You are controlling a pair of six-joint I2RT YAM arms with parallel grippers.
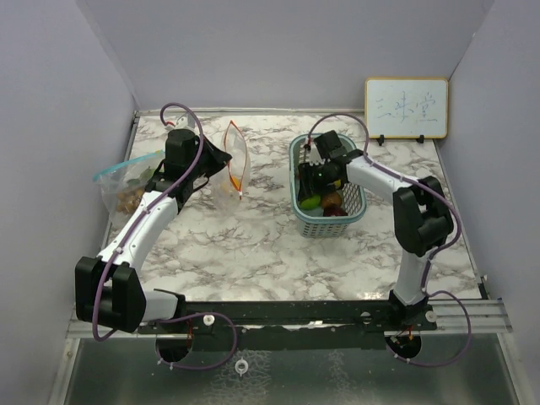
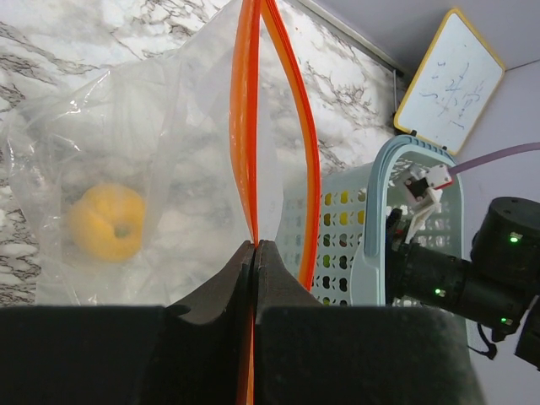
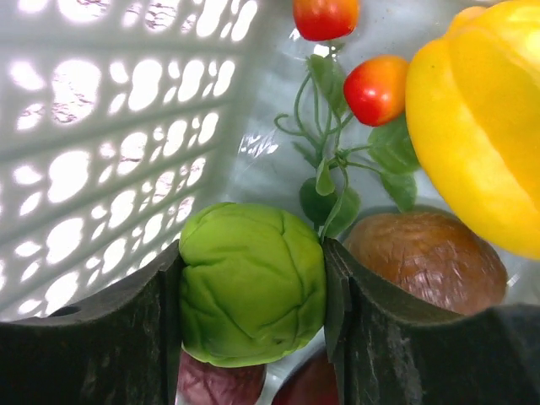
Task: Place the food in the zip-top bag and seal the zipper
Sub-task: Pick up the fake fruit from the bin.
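Observation:
My left gripper [image 2: 255,246] is shut on the orange zipper strip [image 2: 245,126] of the clear zip-top bag [image 1: 234,164] and holds it upright with its mouth spread open. Inside the bag lies one yellow piece of food [image 2: 105,222]. My right gripper [image 3: 251,253] reaches down into the teal mesh basket [image 1: 327,221]. Both of its pads press against the sides of a green round fruit [image 3: 253,283]. Around that fruit lie a big yellow piece [image 3: 481,118], a brown piece [image 3: 426,257], small red fruits on a leafy stem [image 3: 375,89] and a dark purple piece [image 3: 215,384].
A second clear bag [image 1: 126,181] holding food lies at the table's left edge beside the left arm. A small whiteboard [image 1: 406,108] stands at the back right. The basket wall [image 3: 101,126] is close on the right gripper's left side. Grey walls enclose the marble table [image 1: 270,245].

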